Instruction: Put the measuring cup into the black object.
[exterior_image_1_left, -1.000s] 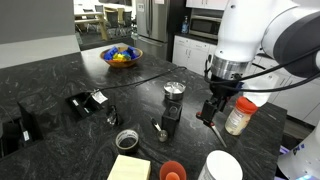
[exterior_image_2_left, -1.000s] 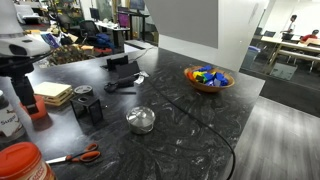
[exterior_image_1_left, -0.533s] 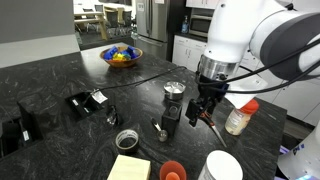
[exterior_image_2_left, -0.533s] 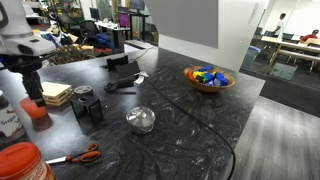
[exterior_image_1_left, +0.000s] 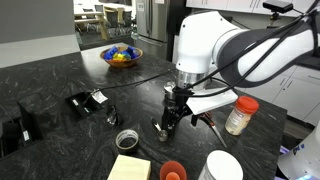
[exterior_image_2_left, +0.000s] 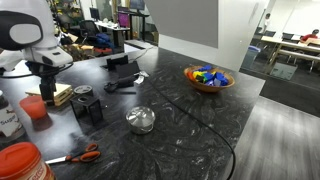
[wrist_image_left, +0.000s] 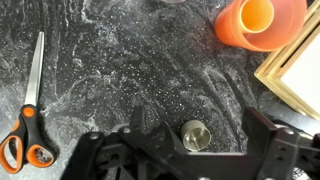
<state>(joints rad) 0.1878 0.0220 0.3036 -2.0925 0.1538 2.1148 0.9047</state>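
Note:
The measuring cup (exterior_image_1_left: 157, 126) lies on the dark counter just beside the black object (exterior_image_1_left: 167, 110), an upright black holder that also shows in an exterior view (exterior_image_2_left: 93, 108). My gripper (exterior_image_1_left: 177, 116) hangs right at the holder and partly hides it; it also shows in an exterior view (exterior_image_2_left: 47, 88). In the wrist view the gripper (wrist_image_left: 198, 118) is open and empty. A small round metal cup (wrist_image_left: 197, 135), seemingly the measuring cup's bowl, sits between the two fingers. Its handle is hidden by the gripper body.
An orange cup (wrist_image_left: 258, 20), a wooden block (wrist_image_left: 300, 60) and scissors (wrist_image_left: 30, 100) lie close around the gripper. A roll of tape (exterior_image_1_left: 126, 139), a flat black gadget (exterior_image_1_left: 85, 101), a bottle (exterior_image_1_left: 240, 115), a fruit bowl (exterior_image_1_left: 121, 56) and a metal lid (exterior_image_2_left: 140, 120) stand further off.
The arm has swung across from beside the bottle and come down over the black holder and the measuring cup. The objects on the counter have not moved.

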